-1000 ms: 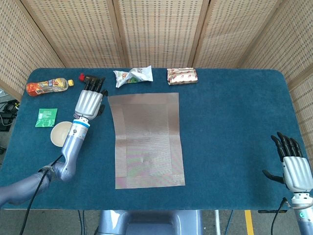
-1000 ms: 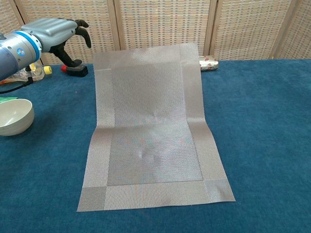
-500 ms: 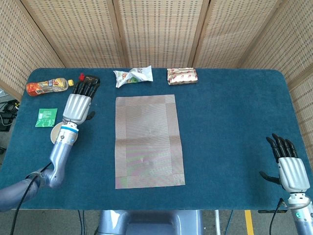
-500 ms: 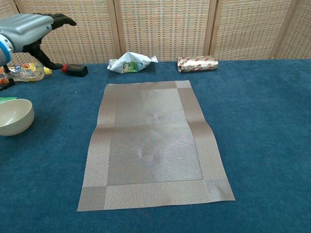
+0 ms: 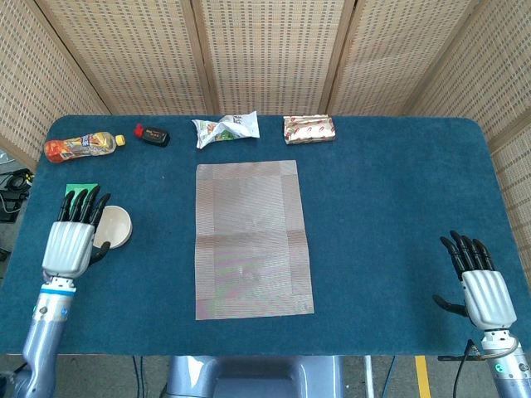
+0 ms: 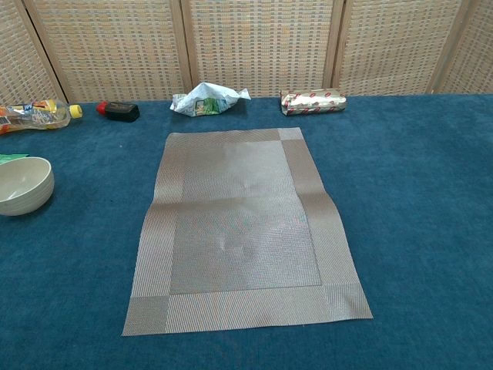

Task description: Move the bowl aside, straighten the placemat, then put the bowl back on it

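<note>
Two hands: your left hand [image 5: 70, 242] and right hand [image 5: 484, 287], both released, fingers spread.
Bowl [image 5: 114, 226]: just right of your left hand.
Placemat [image 5: 250, 238]: flat on surface [image 5: 390, 199], between hands.

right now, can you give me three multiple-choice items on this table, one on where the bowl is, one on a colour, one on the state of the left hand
1. Where is the bowl?
A. on the placemat
B. on the table left of the placemat
C. beside the right hand

2. What colour is the table cover?
A. blue
B. red
C. white

3. What is the left hand doing?
A. gripping the bowl
B. pinching the placemat
C. holding nothing, fingers extended

Answers:
1 B: the bowl sits on bare cloth, apart from the placemat.
2 A: both views show blue cloth.
3 C: in the head view the hand is beside the bowl with fingers straight; whether it touches the rim is unclear.
</note>
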`<state>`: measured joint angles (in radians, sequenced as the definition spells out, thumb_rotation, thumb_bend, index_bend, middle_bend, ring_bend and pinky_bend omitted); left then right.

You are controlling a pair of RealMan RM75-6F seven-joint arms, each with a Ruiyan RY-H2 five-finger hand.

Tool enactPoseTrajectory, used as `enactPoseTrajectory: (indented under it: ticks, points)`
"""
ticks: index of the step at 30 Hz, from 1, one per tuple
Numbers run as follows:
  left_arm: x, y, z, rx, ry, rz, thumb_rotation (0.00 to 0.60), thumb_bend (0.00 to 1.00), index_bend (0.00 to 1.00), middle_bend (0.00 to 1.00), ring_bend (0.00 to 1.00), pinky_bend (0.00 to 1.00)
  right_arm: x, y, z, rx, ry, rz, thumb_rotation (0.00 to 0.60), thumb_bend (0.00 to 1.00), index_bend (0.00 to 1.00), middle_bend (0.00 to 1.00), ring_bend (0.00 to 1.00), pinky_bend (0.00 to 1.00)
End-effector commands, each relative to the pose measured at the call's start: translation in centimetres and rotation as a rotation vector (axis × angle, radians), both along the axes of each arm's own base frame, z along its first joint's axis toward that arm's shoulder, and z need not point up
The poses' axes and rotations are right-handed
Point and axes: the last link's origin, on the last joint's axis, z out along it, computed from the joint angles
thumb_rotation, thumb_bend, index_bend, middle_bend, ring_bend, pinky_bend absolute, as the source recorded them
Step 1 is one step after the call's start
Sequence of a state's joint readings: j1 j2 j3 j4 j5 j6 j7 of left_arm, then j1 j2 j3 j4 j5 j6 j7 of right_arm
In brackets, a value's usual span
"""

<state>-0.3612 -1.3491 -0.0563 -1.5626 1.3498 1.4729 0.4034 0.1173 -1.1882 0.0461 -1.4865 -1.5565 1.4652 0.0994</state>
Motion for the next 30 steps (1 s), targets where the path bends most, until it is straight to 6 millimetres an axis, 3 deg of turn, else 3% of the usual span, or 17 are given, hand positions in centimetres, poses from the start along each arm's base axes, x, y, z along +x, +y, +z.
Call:
enactPoseTrajectory:
  ticks: [1, 8, 15, 18, 21, 30]
  points:
    - [-1.2, -2.8, 0.5, 0.012, -0.033, 0.017, 0.6, 0.24, 0.08, 0.0, 0.0, 0.0, 0.1, 0.1, -0.1, 0.003, 0.002, 0.008, 0.6, 0.06, 0.02, 0.0, 0.0, 0.0]
    - [-3.7, -7.2, 1.5, 0.047, -0.029, 0.062, 0.6, 0.23, 0.07, 0.0, 0.0, 0.0, 0.5, 0.3, -0.6, 0.015, 0.011, 0.033, 0.6, 0.04, 0.02, 0.0, 0.0, 0.0]
    - [-4.4, -8.6, 2.9, 0.069, -0.057, 0.066, 0.6, 0.23, 0.07, 0.0, 0.0, 0.0, 1.9, 0.4, -1.8, 0.06, 0.0, 0.091, 0.6, 0.01, 0.02, 0.0, 0.0, 0.0]
    - [-4.4, -8.6, 3.0, 0.07, -0.065, 0.067, 0.6, 0.23, 0.07, 0.0, 0.0, 0.0, 3.3, 0.1, -2.8, 0.099, -0.009, 0.148, 0.6, 0.0, 0.03, 0.0, 0.0, 0.0]
    - [-4.5, -8.6, 3.2, 0.066, -0.068, 0.069, 0.6, 0.23, 0.07, 0.0, 0.0, 0.0, 6.2, -0.5, -4.6, 0.138, -0.033, 0.233, 0.6, 0.0, 0.03, 0.0, 0.0, 0.0]
    - [-4.7, -8.5, 3.8, 0.073, -0.093, 0.077, 0.6, 0.23, 0.07, 0.0, 0.0, 0.0, 12.9, -1.5, -10.6, 0.269, -0.072, 0.358, 0.6, 0.0, 0.03, 0.0, 0.0, 0.0]
